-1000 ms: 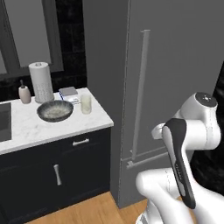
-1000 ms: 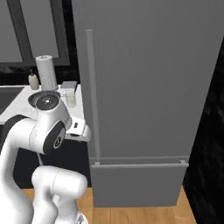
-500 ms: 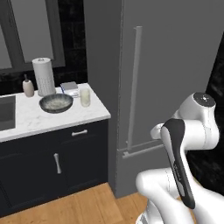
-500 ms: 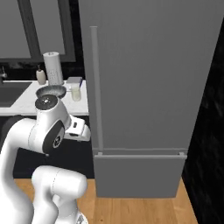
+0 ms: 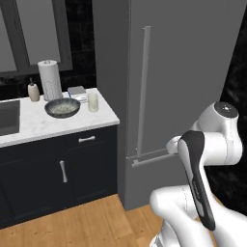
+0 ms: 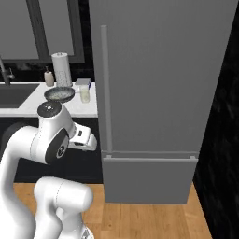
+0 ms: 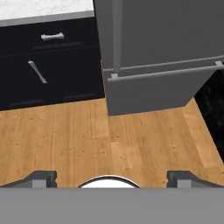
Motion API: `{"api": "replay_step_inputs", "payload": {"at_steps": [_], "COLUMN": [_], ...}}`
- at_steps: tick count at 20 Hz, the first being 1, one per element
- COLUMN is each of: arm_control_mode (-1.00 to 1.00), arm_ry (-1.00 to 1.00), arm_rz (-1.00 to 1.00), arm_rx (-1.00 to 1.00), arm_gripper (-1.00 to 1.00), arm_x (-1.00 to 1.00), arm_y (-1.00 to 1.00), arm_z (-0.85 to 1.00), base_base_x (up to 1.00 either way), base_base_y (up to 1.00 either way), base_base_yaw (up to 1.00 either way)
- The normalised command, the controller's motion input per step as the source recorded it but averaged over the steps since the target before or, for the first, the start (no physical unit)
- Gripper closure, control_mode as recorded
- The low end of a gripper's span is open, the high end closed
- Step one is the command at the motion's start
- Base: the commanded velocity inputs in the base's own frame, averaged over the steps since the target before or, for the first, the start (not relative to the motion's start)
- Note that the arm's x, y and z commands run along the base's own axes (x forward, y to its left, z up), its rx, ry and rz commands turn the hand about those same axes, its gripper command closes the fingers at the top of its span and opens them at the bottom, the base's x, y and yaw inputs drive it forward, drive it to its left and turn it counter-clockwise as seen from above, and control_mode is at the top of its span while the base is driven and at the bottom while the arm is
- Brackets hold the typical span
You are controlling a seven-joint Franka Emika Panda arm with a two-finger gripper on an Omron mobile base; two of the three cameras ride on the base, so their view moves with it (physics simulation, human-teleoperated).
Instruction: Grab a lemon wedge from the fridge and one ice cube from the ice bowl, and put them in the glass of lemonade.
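The fridge (image 5: 188, 87) stands closed at the right end of the white marble table (image 5: 43, 126), its long vertical bar handle (image 5: 143, 91) on the left edge of the door and a horizontal handle across the lower drawer. On the table, the ice bowl (image 5: 62, 107) with pale speckled contents sits near the far right corner, and the glass of lemonade (image 5: 93, 102) stands upright just to its right, apart from it. Behind the bowl a paper-towel roll (image 5: 49, 79) rises, with a beige soap bottle (image 5: 33, 91) to its left and a small flat bluish box (image 5: 76, 91) to its right. The end effector (image 7: 111, 177) hangs low over the wooden floor (image 7: 109, 140) in front of the fridge and the dark navy cabinets (image 7: 48, 65), its fingertips (image 7: 41, 177) spread wide and holding nothing.
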Motion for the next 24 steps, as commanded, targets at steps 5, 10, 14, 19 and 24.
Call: {"api": "replay_step_inputs", "payload": {"at_steps": [5,10,14,19,24], "arm_control_mode": [1.00,-1.00,-1.00,-1.00,-1.00], "arm_ry": [0.00,0.00,0.00,-0.06,-0.08], "arm_rz": [0.00,0.00,0.01,0.01,0.08], "arm_rx": [0.00,0.00,0.00,0.00,0.01], "arm_gripper": [-1.00,-1.00,-1.00,-1.00,-1.00], "arm_x": [0.00,0.04,0.19,0.44,0.97], "arm_y": [0.00,0.00,-0.02,-0.13,-0.13], "arm_z": [0.00,0.00,-0.01,0.00,0.03], "base_base_x": [0.06,0.06,0.00,0.00,0.00], "base_base_y": [0.00,0.00,0.00,0.00,0.00], "base_base_yaw": [0.01,0.00,0.00,0.00,0.00]}}
